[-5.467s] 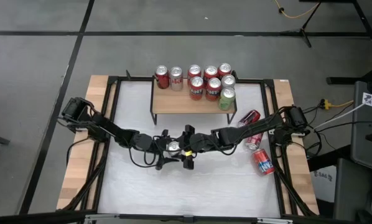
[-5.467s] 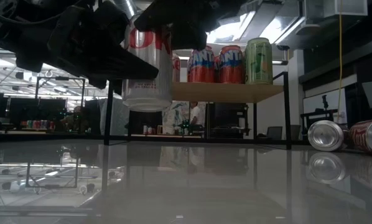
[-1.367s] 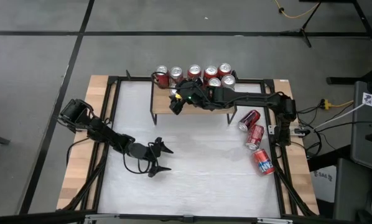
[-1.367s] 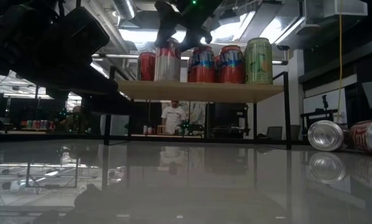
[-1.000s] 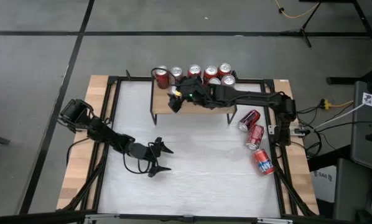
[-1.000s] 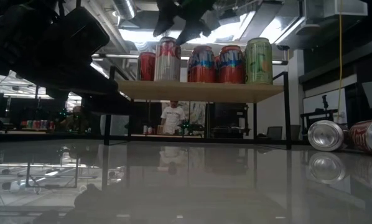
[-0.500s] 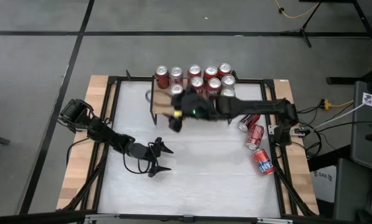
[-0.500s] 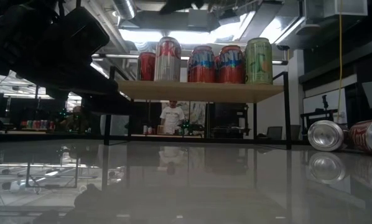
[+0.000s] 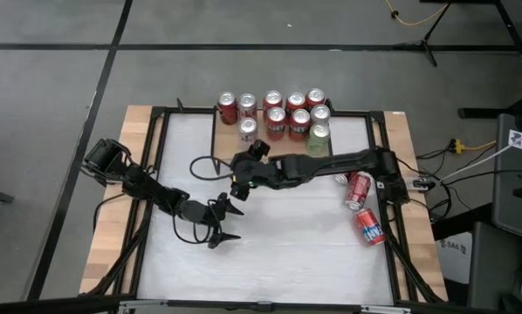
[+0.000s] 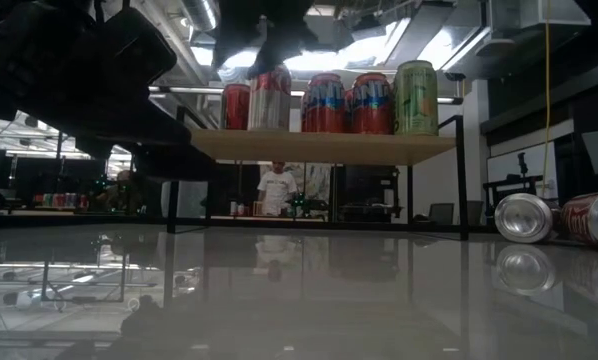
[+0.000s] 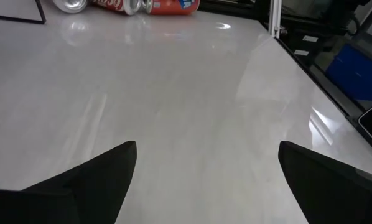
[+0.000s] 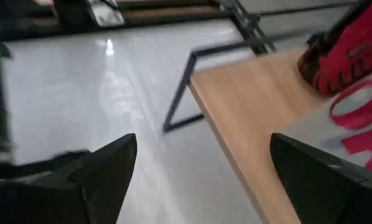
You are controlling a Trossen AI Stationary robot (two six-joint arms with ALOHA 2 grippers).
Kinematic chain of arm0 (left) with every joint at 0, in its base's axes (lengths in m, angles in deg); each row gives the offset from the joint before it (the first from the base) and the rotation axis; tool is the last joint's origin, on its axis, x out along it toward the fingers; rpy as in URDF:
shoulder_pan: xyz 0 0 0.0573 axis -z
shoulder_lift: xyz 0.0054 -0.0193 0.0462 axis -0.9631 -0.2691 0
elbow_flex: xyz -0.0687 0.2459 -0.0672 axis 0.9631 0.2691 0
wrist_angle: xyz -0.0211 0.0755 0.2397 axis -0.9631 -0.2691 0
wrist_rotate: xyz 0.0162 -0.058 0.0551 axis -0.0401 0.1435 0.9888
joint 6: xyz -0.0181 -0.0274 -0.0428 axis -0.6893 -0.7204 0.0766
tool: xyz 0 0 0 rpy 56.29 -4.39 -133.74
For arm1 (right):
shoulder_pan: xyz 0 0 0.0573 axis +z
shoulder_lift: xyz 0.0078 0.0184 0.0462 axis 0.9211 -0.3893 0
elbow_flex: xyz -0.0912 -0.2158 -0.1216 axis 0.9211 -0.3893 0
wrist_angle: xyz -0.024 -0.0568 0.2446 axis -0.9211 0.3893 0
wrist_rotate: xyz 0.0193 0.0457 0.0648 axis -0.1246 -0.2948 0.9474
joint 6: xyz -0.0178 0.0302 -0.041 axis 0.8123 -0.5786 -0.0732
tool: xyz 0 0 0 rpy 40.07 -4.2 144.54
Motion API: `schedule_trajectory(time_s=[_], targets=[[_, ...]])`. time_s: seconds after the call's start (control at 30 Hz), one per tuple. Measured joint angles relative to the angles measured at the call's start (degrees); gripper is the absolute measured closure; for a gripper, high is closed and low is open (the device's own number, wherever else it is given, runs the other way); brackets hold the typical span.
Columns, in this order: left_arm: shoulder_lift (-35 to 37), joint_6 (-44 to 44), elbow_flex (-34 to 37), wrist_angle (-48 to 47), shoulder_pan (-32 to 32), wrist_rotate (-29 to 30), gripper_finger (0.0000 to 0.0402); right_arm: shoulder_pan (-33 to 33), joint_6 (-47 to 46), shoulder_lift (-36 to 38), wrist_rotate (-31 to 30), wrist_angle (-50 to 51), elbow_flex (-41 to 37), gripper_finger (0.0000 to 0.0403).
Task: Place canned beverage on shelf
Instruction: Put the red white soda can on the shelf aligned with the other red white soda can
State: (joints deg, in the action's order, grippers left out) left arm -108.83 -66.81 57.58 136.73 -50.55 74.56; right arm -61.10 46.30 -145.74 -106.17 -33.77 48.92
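A: Left gripper (image 9: 227,222)?
B: Spread wide, empty, above bare table (image 9: 287,253) well in front of the shelf (image 9: 289,148).
A: Right gripper (image 9: 237,184)?
B: Fingers apart, holding nothing, just off the shelf's front-left corner. Can (image 9: 248,129) stands upright near the shelf's left edge.

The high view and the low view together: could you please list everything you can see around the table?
Light-wood plank shelf on black legs: one, at the table's far edge.
Upright drink cans: ten, mostly red, some silver, one green, on the shelf.
Cans lying on their sides: three, mostly red, by the table's right edge.
White table with wooden edges: one.
Person in a white top: one, in the room behind.
Left end effector: open, empty, over mid-table.
Right end effector: open, empty, before the shelf's left end.
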Motion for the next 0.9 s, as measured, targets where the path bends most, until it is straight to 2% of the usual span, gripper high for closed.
schedule_trajectory(time_s=[0.53, 0.9], targets=[[0.0, 0.0, 0.0, 0.1, 0.0, 0.0, 0.0016, -6.4, -1.2, -1.1, 1.0, 1.5, 0.0, 0.0045], [0.0, 0.0, 0.0, 0.1, 0.0, 0.0, 0.0016, -8.4, 0.3, -1.1, 1.8, 1.5, 0.0, 0.0045]])
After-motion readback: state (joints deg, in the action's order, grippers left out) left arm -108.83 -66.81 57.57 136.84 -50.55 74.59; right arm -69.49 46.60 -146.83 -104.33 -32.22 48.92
